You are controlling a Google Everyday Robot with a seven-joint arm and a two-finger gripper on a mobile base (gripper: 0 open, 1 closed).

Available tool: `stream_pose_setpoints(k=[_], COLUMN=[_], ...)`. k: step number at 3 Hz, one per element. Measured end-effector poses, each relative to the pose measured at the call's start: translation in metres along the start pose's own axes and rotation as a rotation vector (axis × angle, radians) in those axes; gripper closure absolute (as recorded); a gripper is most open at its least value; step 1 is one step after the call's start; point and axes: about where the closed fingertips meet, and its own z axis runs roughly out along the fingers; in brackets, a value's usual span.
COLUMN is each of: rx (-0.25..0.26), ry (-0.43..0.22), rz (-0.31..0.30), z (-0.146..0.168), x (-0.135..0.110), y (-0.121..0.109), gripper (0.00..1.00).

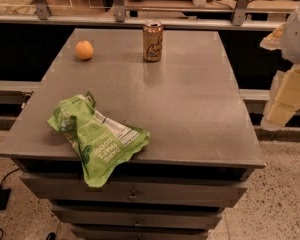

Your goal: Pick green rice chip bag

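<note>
A crumpled green rice chip bag (97, 139) lies well in front and left of a gold can (153, 40). One end droops over the grey table's (190, 109) front edge, probably easing a grab. An orange (84, 49) sits left of the can. The can stands upright, its contents hidden. Far right of the can, the gripper (282, 104) hangs off-table; it is wide open.

The green rice chip bag (97, 139) is lime green with white lettering and a white label panel. The orange (84, 50) is plain orange, the can (153, 41) gold-brown, the table (190, 109) dull grey. The gripper (282, 104), at the right edge beside the table, is cream-yellow.
</note>
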Motion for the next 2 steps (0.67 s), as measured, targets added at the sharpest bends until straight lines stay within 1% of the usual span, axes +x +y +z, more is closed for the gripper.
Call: stream_pose_setpoints(k=[1, 2], rx=[0.0, 0.007], ry=[0.0, -0.068], rz=[0.0, -0.203], z=[0.0, -0.006], x=[0.0, -0.064], y=[0.0, 0.001], gripper=[0.0, 0.0])
